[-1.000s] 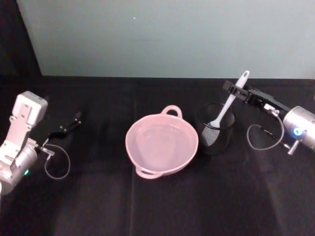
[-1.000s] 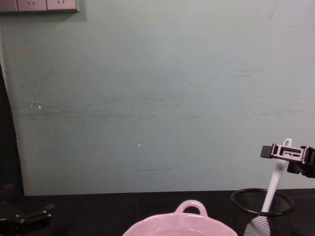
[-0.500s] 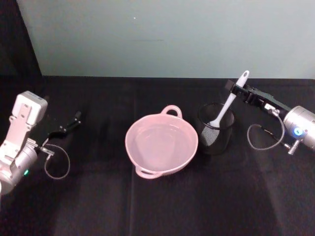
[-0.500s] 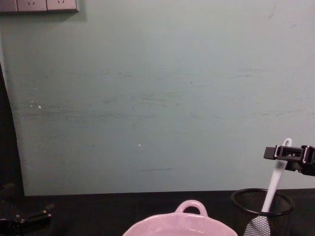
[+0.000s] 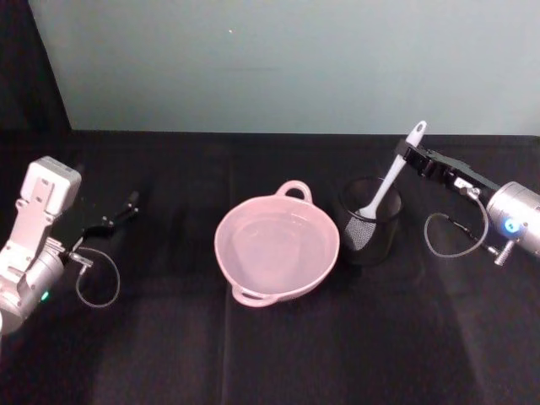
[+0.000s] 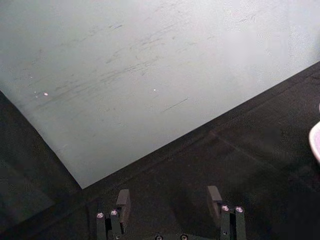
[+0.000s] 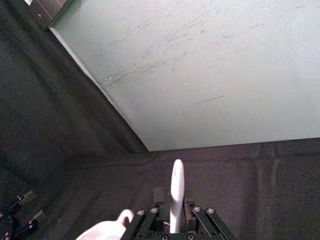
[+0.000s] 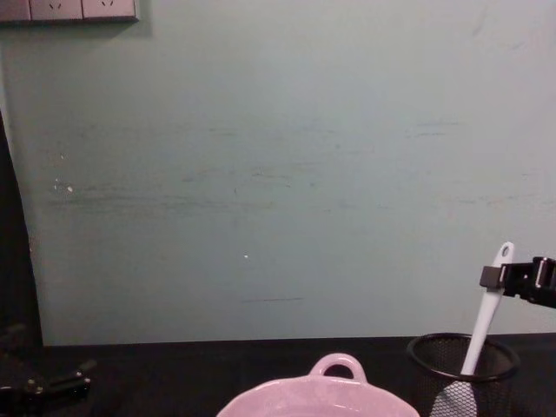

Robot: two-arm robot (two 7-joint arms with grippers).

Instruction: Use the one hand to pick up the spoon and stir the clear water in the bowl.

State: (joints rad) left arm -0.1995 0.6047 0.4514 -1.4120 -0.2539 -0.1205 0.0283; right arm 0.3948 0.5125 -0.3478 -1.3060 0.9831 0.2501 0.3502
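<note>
Our right claw point(image 5: 407, 154) has been closing since a second ago, so its tips no longer poke past the spoon point(image 5: 388, 181). Closing, its jaws straddle the upper handle just below the end hole. We see the spoon unmoved, leaning head-down in the black mesh cup point(image 5: 372, 229), just right of the pink bowl point(image 5: 222, 253) on the dark surface point(image 5: 253, 354). Our left claw point(image 5: 128, 205), spread open, rests far left.

Right hand point(image 5: 407, 154) holds still, jaws closing; left hand point(image 5: 129, 204) parked, jaws apart.
</note>
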